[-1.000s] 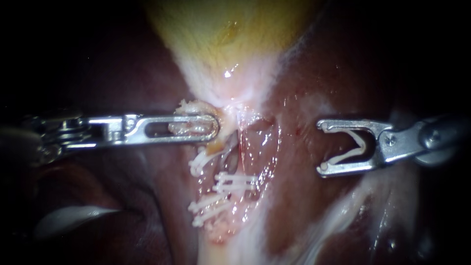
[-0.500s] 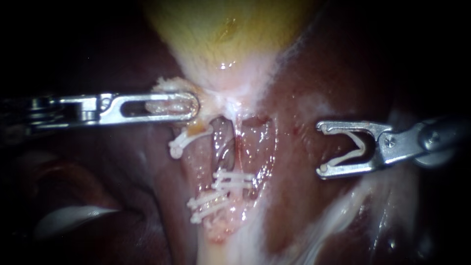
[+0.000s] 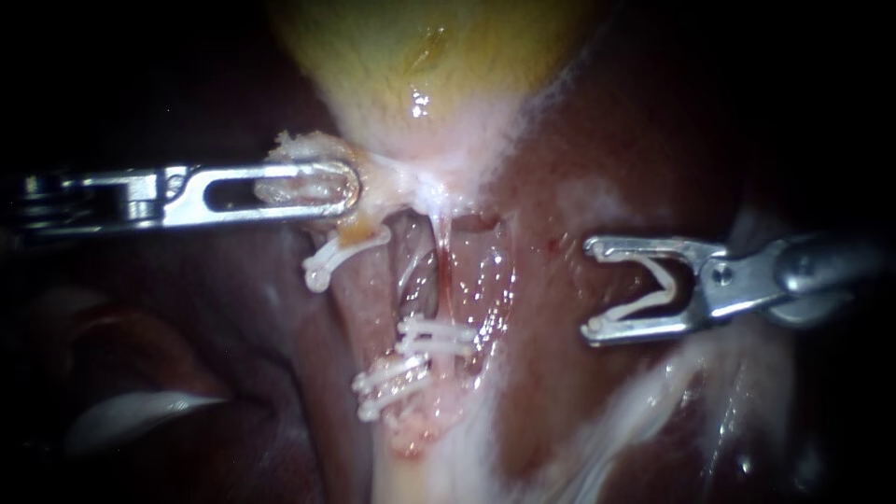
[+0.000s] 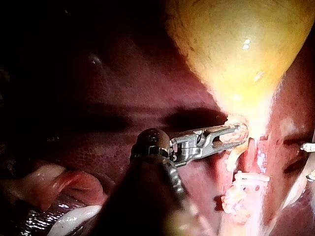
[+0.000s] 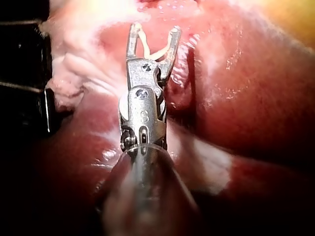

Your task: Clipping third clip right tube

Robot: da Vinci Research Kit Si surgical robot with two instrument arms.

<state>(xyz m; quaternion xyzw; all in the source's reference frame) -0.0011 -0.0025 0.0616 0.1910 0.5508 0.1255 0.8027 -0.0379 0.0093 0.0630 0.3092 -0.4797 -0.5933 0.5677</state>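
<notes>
close view of the dark red liver (image 3: 607, 140), with the yellow gallbladder (image 3: 420, 56) at 12 o'clock. the left instrument (image 3: 347, 185) comes in from 9 o'clock, its tool clenched on a pale tuft of tissue (image 3: 297, 154) at the gallbladder's narrow end. below that end the right tube (image 3: 439, 299) runs down toward 6 o'clock, crossed by two white clips (image 3: 439, 338). a single clip (image 3: 338, 257) sits at 10 o'clock of these, and another pair of clips (image 3: 390, 387) at 7 o'clock. the right instrument (image 3: 588, 289) enters from 3 o'clock, its tool spread wide and grasping an open clip (image 3: 653, 289), a pale v, well apart from the right tube and over liver.
</notes>
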